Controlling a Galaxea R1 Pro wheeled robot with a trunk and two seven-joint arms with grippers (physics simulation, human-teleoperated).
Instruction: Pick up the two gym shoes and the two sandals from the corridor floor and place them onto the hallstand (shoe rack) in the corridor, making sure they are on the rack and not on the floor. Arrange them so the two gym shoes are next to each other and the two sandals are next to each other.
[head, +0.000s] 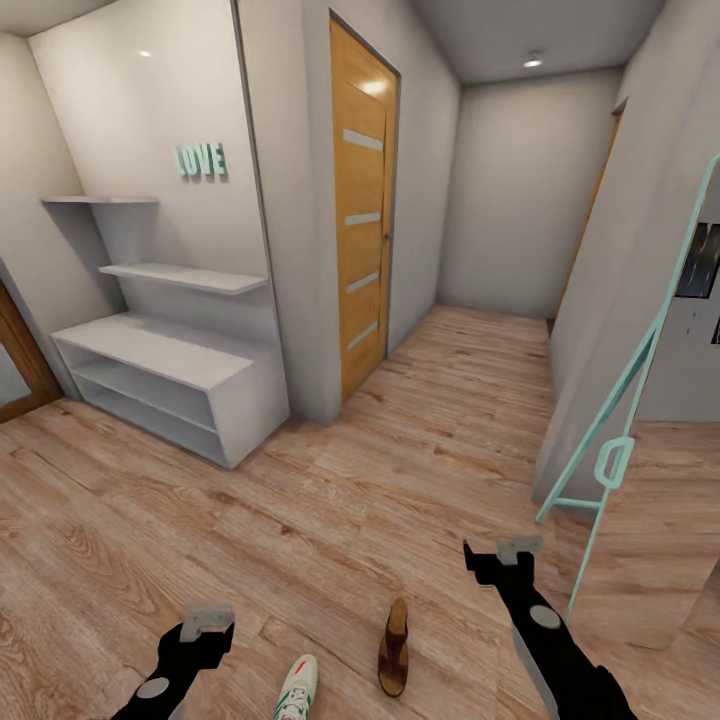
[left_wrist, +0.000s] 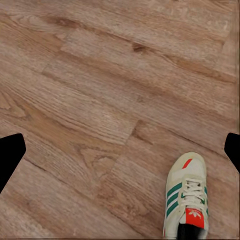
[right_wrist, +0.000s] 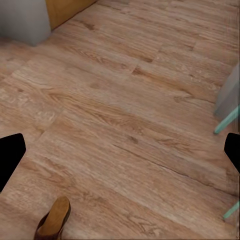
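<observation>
One white gym shoe (head: 297, 689) with green stripes lies on the corridor floor (head: 330, 520) at the bottom of the head view, also in the left wrist view as gym shoe (left_wrist: 187, 197). A brown sandal (head: 393, 647) lies just right of it; its tip shows as sandal (right_wrist: 54, 220). The pale-grey hallstand (head: 165, 385) stands far left against the wall, its shelves bare. My left gripper (head: 206, 620) hovers left of the shoe, open and empty. My right gripper (head: 518, 548) hovers right of the sandal, open and empty.
A wooden door (head: 362, 205) stands right of the hallstand. A teal-framed leaning mirror (head: 628, 420) stands at the right, its foot (right_wrist: 225, 122) close to my right arm. The corridor runs on toward a far wall (head: 520, 190).
</observation>
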